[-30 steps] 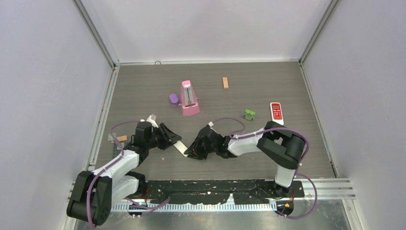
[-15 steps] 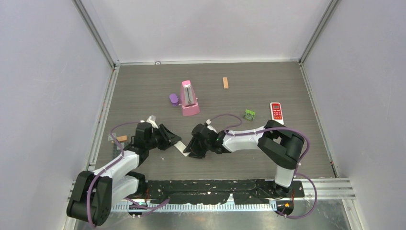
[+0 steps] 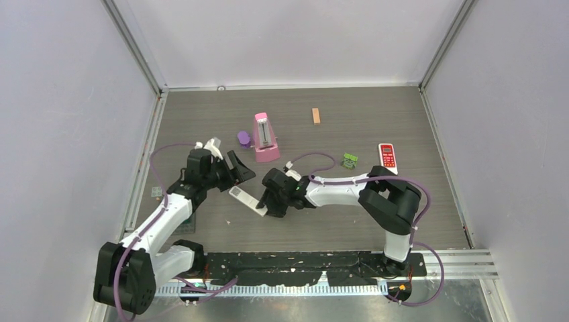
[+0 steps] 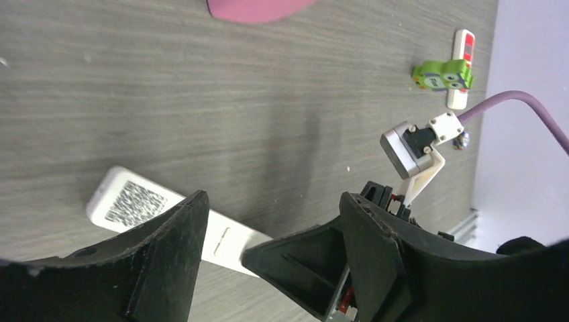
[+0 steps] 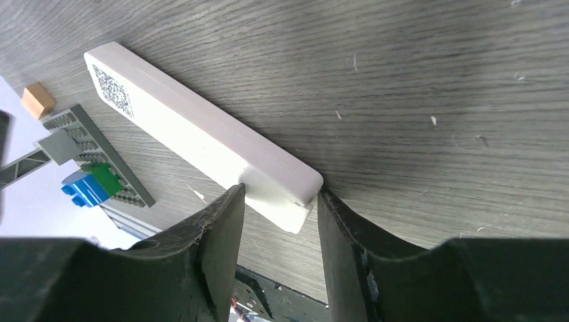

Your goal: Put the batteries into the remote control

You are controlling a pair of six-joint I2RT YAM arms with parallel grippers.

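Top external view: the white remote (image 3: 247,201) lies flat on the table (image 3: 402,107) near the middle. Its long axis runs far-left to near-right, with the QR-code end pointing far-left. More of it shows than a second ago (the left arm has pulled off it). The left gripper (image 3: 239,168) now hangs far-left of it, jaws wide and empty. The right gripper (image 5: 278,198) still straddles the near-right end, fingers (image 5: 215,228) against both long edges; whether they clamp it I cannot tell.

White remote (image 5: 201,137) right at my tips: smooth matt plastic. Tabletop (image 5: 436,67) is matt grey woodgrain, flecked and lightly scuffed. My right fingers (image 5: 215,248) are dull black plastic.
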